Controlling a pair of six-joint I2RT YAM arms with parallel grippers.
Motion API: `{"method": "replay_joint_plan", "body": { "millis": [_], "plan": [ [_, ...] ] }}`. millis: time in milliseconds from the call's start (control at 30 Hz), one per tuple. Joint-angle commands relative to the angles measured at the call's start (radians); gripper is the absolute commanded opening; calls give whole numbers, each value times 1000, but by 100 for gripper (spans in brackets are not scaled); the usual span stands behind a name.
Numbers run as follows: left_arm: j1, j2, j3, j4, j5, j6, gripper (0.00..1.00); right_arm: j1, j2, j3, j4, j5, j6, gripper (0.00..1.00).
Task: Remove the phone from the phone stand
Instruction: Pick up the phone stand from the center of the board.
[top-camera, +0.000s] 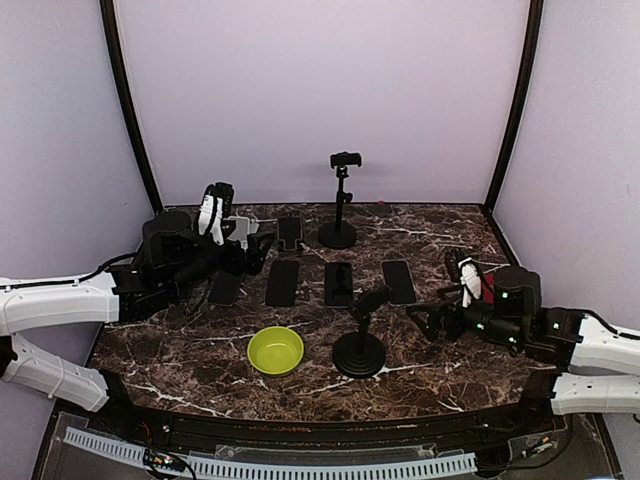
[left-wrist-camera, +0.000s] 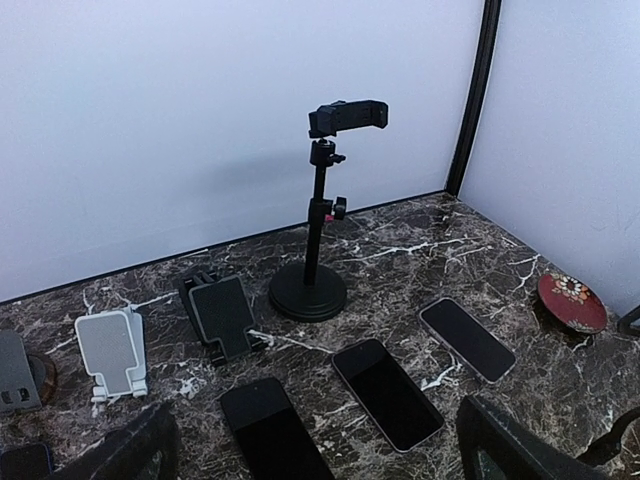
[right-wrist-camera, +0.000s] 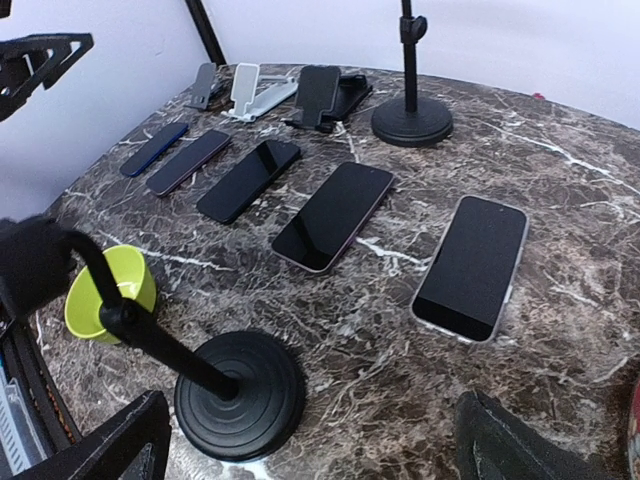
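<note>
On a dark marbled surface (top-camera: 440, 230), the left hand (top-camera: 255, 253) reached in from the left edge, its fingers (left-wrist-camera: 125, 450) spread wide with nothing between them. Just ahead of it and slightly to its right, a small black folding stand (left-wrist-camera: 205, 285) stood empty near the back of the surface, apart from the hand. A white stand (left-wrist-camera: 110, 350) stood just left of the folding stand. In front of the folding stand, a row of flat phones (top-camera: 283, 282) lay face up. Behind the row, near the centre, rose a tall stand (top-camera: 340, 200) with a clamp on top. Nearer the front sat a green bowl (top-camera: 275, 350), and to its right a round-based stand (top-camera: 358, 352) with a tilted arm. At the right, the right hand (top-camera: 425, 323) was held low beside that stand, also spread wide and holding nothing, well apart from the folding stand.
</note>
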Motion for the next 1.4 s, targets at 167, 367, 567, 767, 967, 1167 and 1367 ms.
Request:
{"method": "replay_joint_plan", "body": {
  "millis": [167,367,567,767,967,1167,1367],
  "plan": [
    [7,-4,25,21,-2,-16,99,234,-6,-137,262,134,-55,97],
    [7,-13,13,33,-16,-13,99,322,51,-177,412,227,-118,89],
    [7,-11,6,47,-21,-13,99,390,156,-152,515,297,-187,86],
    [8,-4,4,55,-26,-12,99,439,262,-96,582,344,-233,83],
    [8,-7,-3,60,-26,-5,99,479,387,-25,599,436,-259,78],
    [8,-16,-6,55,-24,1,99,500,467,9,654,481,-245,72],
    [8,-25,-17,60,-27,1,99,506,524,37,688,564,-237,71]
  ]
}}
